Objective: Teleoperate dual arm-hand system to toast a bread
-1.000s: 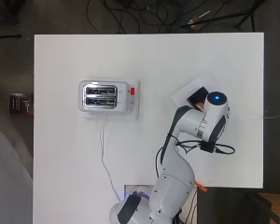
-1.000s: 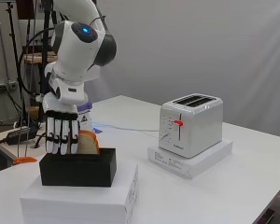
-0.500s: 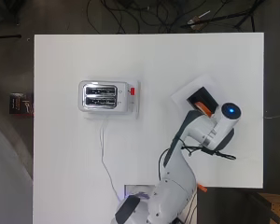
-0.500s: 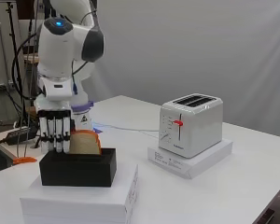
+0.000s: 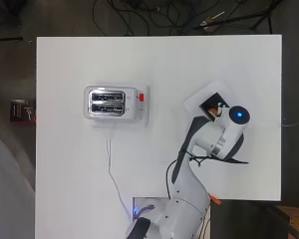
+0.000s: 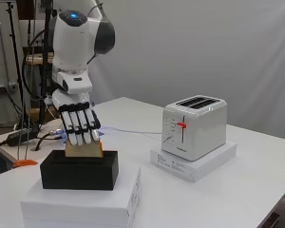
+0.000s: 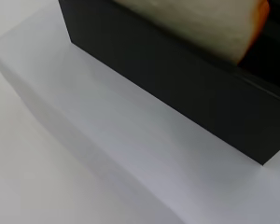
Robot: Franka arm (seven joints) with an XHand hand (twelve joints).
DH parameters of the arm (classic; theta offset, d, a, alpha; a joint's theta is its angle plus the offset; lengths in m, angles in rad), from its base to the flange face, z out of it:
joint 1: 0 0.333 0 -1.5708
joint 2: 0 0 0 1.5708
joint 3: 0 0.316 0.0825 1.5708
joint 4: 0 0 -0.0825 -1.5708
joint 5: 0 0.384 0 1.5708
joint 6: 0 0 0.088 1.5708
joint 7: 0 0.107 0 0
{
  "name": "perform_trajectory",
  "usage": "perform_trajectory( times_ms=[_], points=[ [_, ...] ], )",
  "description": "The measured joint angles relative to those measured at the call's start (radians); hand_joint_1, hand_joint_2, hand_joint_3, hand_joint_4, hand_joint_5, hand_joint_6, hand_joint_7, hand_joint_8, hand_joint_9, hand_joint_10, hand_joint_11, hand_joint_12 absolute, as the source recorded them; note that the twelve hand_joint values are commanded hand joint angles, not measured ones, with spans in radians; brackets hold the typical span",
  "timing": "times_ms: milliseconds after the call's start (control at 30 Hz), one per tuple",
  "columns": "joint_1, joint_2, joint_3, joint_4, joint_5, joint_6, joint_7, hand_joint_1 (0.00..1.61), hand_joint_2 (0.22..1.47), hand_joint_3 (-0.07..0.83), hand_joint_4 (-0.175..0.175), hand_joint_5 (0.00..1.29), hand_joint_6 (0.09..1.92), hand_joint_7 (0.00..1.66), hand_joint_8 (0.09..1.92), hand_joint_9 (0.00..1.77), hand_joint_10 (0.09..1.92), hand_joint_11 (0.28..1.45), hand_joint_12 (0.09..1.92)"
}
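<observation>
Bread slice (image 6: 85,148) stands upright in a black holder box (image 6: 80,170) on a white carton (image 6: 80,202) at the near end of the surface (image 6: 256,190), its upper part rising above the box rim. The hand (image 6: 78,124) hangs fingers-down at the top edge of the slice; its fingers look straight, though whether they touch the bread is hard to say. From overhead the arm hides part of the box. A white toaster (image 6: 194,126) with a red lever sits on its own white carton, well apart.
</observation>
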State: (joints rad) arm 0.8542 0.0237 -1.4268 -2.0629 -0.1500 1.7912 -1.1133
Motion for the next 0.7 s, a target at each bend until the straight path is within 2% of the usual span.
perform_trajectory(
  times_ms=[33, 67, 100, 133, 167, 200, 233, 300, 400, 500, 600, 700],
  points=[
    [-0.038, -0.042, 0.019, 0.001, -0.002, -0.003, -0.004, 0.61, 0.93, -0.028, 0.014, 0.39, 0.09, 0.46, 0.09, 0.56, 0.09, 0.42, 0.09],
    [-0.073, -0.081, 0.028, 0.002, -0.006, -0.007, -0.005, 0.65, 0.94, -0.019, 0.033, 0.52, 0.09, 0.57, 0.09, 0.63, 0.09, 0.44, 0.09],
    [-0.098, -0.109, 0.022, 0.003, -0.017, -0.011, 0.002, 0.92, 0.97, -0.010, -0.040, 0.71, 0.39, 0.84, 0.14, 0.88, 0.20, 0.59, 0.09],
    [-0.106, -0.121, -0.001, 0.001, -0.033, -0.010, 0.012, 1.12, 1.01, 0.003, -0.013, 0.78, 0.40, 0.96, 0.42, 1.05, 0.28, 0.69, 0.11],
    [-0.098, -0.117, -0.032, -0.005, -0.045, -0.005, 0.020, 0.90, 0.96, -0.005, -0.011, 0.64, 0.27, 0.81, 0.36, 0.93, 0.20, 0.63, 0.09],
    [-0.081, -0.102, -0.070, -0.010, -0.049, 0.000, 0.024, 0.68, 0.91, -0.010, -0.021, 0.45, 0.15, 0.60, 0.23, 0.74, 0.11, 0.55, 0.09],
    [-0.059, -0.083, -0.107, -0.011, -0.051, 0.001, 0.026, 0.56, 0.88, -0.010, -0.027, 0.31, 0.09, 0.46, 0.13, 0.60, 0.09, 0.50, 0.09],
    [-0.013, -0.041, -0.176, -0.007, -0.062, -0.005, 0.027, 0.51, 0.86, -0.005, -0.021, 0.20, 0.09, 0.30, 0.09, 0.41, 0.09, 0.43, 0.09],
    [0.067, -0.033, -0.220, 0.017, -0.115, -0.055, 0.037, 0.55, 0.86, 0.001, -0.006, 0.18, 0.09, 0.24, 0.09, 0.34, 0.09, 0.40, 0.09],
    [0.191, -0.124, -0.230, 0.025, -0.180, -0.076, 0.073, 0.60, 0.86, 0.000, 0.006, 0.20, 0.09, 0.24, 0.09, 0.32, 0.09, 0.39, 0.09],
    [0.288, -0.245, -0.218, 0.016, -0.195, -0.067, 0.082, 0.66, 0.87, 0.002, -0.001, 0.21, 0.09, 0.30, 0.09, 0.38, 0.09, 0.40, 0.09],
    [0.308, -0.281, -0.183, -0.002, -0.184, -0.040, 0.085, 0.68, 0.89, 0.004, -0.015, 0.21, 0.09, 0.35, 0.09, 0.45, 0.09, 0.42, 0.09]
  ],
)
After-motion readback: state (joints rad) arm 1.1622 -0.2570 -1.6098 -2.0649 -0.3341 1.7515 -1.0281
